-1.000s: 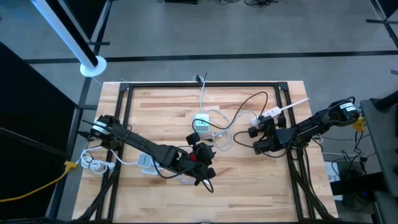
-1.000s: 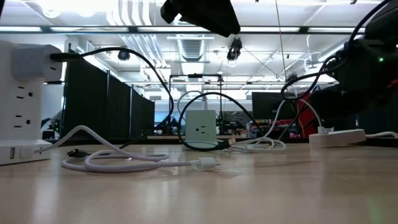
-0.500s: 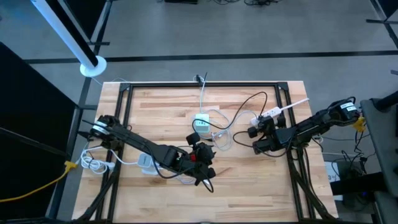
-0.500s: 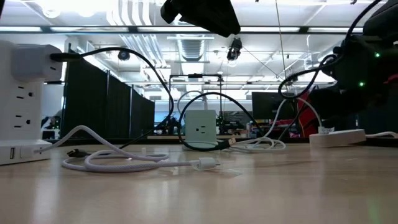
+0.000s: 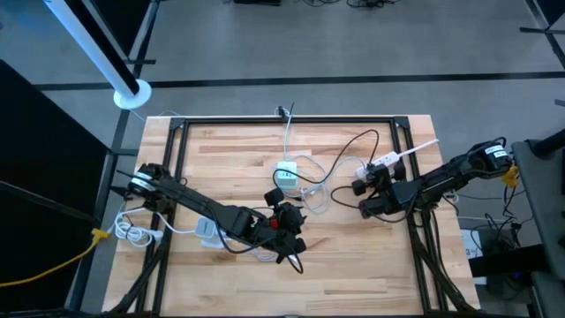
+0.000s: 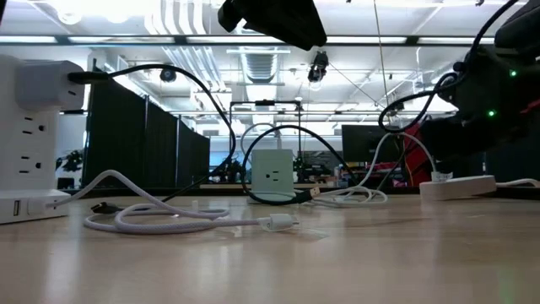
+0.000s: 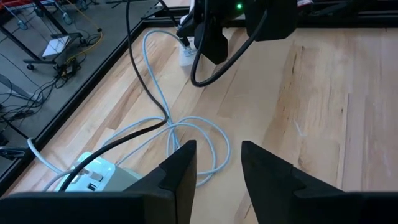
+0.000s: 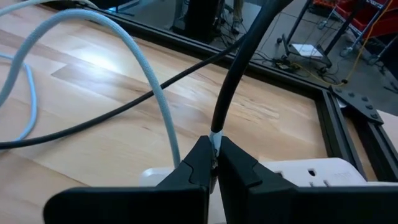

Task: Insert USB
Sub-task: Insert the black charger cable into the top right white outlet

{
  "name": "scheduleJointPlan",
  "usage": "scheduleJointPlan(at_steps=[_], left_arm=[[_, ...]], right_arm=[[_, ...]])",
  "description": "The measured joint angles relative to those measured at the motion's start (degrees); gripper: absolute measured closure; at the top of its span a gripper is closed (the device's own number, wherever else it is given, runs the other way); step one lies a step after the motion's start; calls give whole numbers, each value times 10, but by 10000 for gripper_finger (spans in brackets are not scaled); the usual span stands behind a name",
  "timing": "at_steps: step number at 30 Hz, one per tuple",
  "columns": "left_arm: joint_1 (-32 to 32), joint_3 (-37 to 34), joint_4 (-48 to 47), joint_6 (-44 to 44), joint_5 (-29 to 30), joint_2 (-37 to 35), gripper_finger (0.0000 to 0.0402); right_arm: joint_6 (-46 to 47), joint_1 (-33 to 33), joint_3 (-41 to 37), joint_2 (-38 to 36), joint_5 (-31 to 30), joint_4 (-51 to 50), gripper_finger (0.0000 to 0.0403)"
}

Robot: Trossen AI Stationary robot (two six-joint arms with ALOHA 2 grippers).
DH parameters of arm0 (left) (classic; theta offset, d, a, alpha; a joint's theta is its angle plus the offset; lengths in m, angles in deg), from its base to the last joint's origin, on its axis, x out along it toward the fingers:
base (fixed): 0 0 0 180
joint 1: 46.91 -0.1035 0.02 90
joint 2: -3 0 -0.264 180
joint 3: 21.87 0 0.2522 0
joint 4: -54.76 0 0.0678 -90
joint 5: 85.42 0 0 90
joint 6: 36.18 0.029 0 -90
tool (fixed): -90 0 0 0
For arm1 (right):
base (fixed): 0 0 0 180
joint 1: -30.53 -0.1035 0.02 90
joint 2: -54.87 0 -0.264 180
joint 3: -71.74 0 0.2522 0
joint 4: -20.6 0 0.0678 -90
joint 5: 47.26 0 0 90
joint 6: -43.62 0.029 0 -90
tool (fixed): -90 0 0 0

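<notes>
Right gripper is seen pressed together, pinching a black cable right at its tip, just above a white power strip. Black cable is held off the wooden table; a white cable curves just beside the fingers. Left gripper is kept partly spread, nothing between the fingers, w/ a white cable loop ahead and a white charger block just beside it.
</notes>
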Motion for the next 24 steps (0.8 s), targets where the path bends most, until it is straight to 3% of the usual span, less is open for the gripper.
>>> scheduleJointPlan(at_steps=[11, 24], left_arm=[[0, 0, 2, 0, -1, 0, 293], [0, 0, 1, 0, -11, 0, 293]], right_arm=[[5, 0, -7, 22, -15, 35, 402], [-20, 0, 6, 21, 9, 23, 402]])
